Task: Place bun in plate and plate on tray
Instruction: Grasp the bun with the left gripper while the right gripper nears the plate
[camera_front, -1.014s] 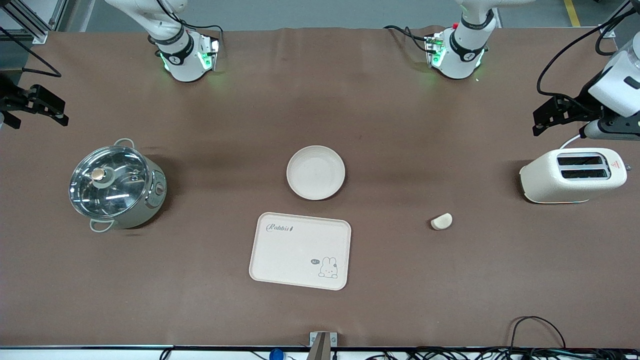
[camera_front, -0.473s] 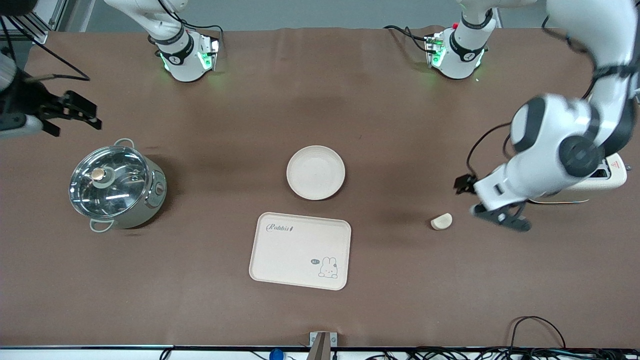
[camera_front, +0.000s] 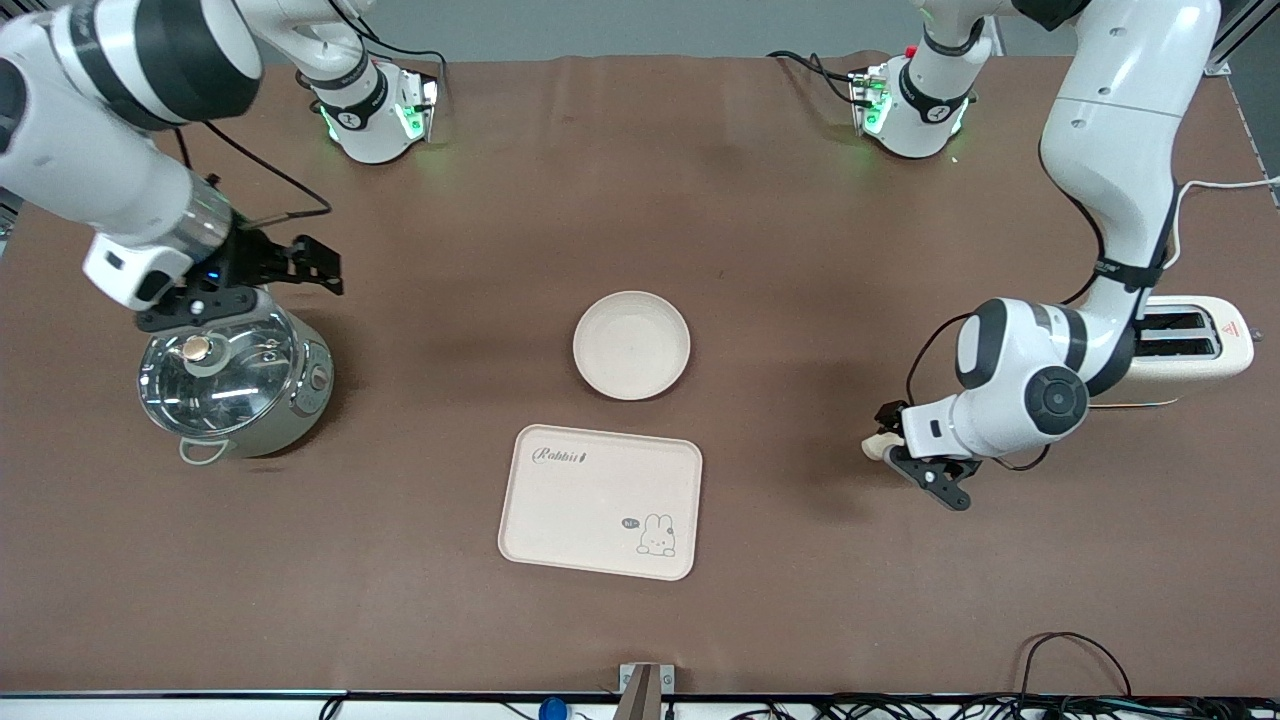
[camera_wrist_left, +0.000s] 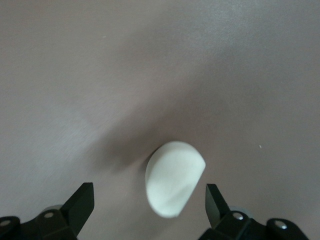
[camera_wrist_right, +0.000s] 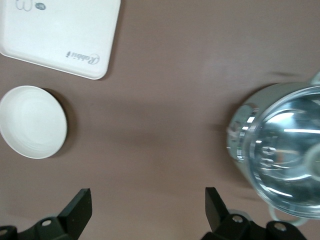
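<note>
Left end effector (camera_front: 912, 452) reached bun (camera_wrist_left: 174, 177) (jaws wide) | plate (camera_front: 631, 345) empty

bun (camera_front: 873, 447): partly hidden under left gripper (camera_front: 915, 450) in front view | toaster (camera_front: 1190, 350): partly covered by left arm | pot (camera_wrist_right: 282, 150): cut off by right wrist view's edge | tray (camera_wrist_right: 60, 37): cropped there, rabbit drawing partly out of frame
</note>
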